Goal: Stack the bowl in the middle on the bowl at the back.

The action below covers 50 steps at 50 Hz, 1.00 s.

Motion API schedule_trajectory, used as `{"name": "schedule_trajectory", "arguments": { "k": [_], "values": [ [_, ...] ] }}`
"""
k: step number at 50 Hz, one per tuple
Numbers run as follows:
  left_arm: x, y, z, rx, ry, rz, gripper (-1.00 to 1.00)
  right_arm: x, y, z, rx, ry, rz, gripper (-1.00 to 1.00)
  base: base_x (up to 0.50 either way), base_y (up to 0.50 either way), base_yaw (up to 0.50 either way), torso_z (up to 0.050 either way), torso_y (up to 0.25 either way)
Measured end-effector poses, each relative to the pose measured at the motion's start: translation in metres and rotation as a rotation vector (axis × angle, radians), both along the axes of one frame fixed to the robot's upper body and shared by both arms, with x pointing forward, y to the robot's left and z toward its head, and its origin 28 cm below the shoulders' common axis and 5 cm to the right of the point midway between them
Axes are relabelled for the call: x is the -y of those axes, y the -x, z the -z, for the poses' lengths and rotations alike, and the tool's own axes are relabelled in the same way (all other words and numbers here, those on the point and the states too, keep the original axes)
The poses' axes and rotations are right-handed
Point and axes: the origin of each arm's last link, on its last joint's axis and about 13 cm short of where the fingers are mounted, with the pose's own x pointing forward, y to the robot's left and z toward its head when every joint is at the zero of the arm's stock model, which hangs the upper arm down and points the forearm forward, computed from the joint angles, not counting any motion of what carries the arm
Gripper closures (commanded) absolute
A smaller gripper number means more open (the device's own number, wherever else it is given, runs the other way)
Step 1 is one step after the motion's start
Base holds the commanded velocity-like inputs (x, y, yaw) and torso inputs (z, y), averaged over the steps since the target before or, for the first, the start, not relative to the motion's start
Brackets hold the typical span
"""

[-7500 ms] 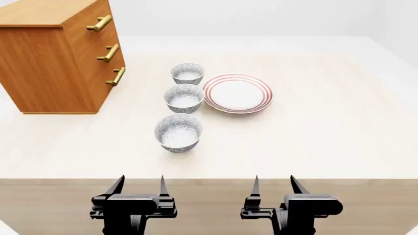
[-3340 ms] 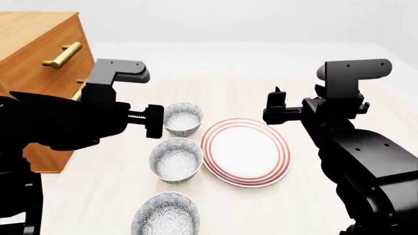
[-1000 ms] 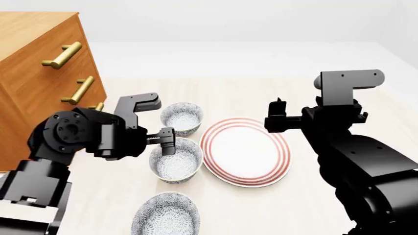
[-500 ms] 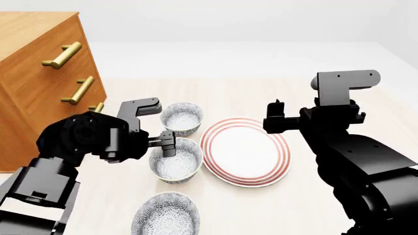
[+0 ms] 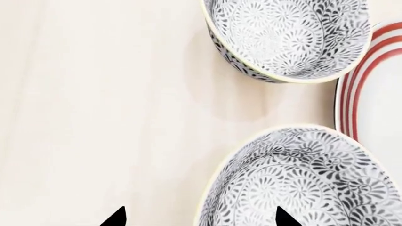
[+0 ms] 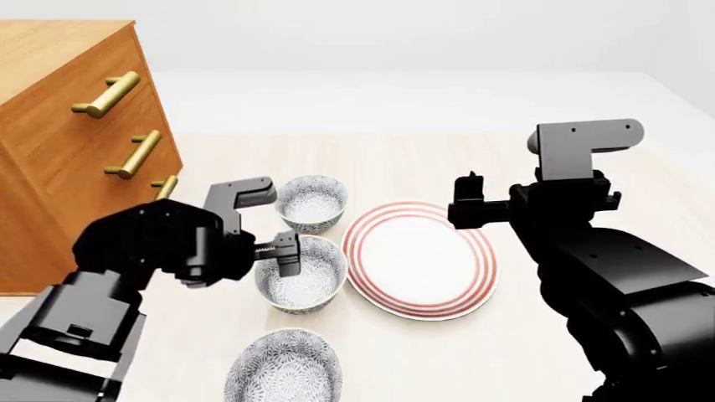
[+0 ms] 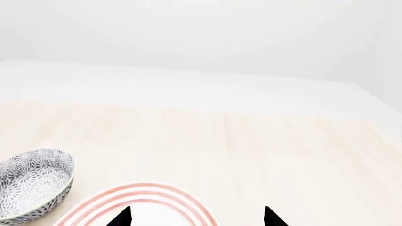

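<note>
We see our left gripper [image 6: 285, 254] lowered over the near-left rim of the bowl in the middle [image 6: 301, 274], its fingers spread wide with one tip inside the bowl and the other outside over the table [image 6: 447, 368], so the rim sits between them and nothing is clamped (the left wrist view shows the two dark tips well apart on either side of that rim). The bowl in the middle stands on the table between the bowl at the back [image 6: 311, 202] and a third matching bowl [image 6: 283, 369], just beside the red-ringed plate [image 6: 419, 259]. Our right gripper [image 6: 467, 209] hovers above the plate's far edge, open and holding nothing.
</note>
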Motion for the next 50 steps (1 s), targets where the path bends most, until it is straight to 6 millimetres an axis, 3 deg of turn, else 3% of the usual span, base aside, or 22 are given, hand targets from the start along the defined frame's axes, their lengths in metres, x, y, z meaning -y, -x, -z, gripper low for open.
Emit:
{"name": "schedule_trajectory", "arguments": {
  "k": [34,35,50],
  "values": [
    [-0.004,0.004,0.027,-0.119,0.085,-0.093,-1.0,-0.001,-0.001,0.001,-0.008,0.009,-0.002,-1.0,0.0,0.0,0.0,0.0,0.0],
    [-0.004,0.004,0.027,-0.12,0.088,-0.1,1.0,-0.001,-0.001,0.001,-0.008,0.009,-0.002,-1.0,0.0,0.0,0.0,0.0,0.0],
    [0.0,0.001,0.031,-0.13,0.244,-0.174,1.0,-0.001,-0.001,0.001,-0.009,0.009,0.002,-1.0,0.0,0.0,0.0,0.0,0.0]
  ]
}}
